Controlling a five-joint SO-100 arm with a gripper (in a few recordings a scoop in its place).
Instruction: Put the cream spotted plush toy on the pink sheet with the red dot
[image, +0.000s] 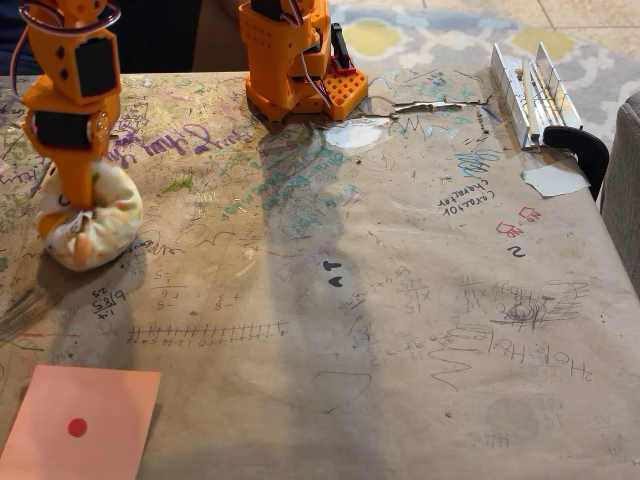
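the cream spotted plush toy sits at the left of the scribbled table, squashed under the orange gripper, whose fingers press down into its top and pinch it. looks like the grab is made, or nearly so. the pink sheet with the red dot lies well apart, at the near left corner, bare. lifting, carrying and setting down are all left to do.

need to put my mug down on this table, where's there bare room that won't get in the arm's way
The widest bare stretch is the middle and right of the table, between the pink sheet at the lower left and the white paper scrap at the right edge. The left side is crowded: the tool presses into the plush toy. The arm's orange base occupies the top centre.
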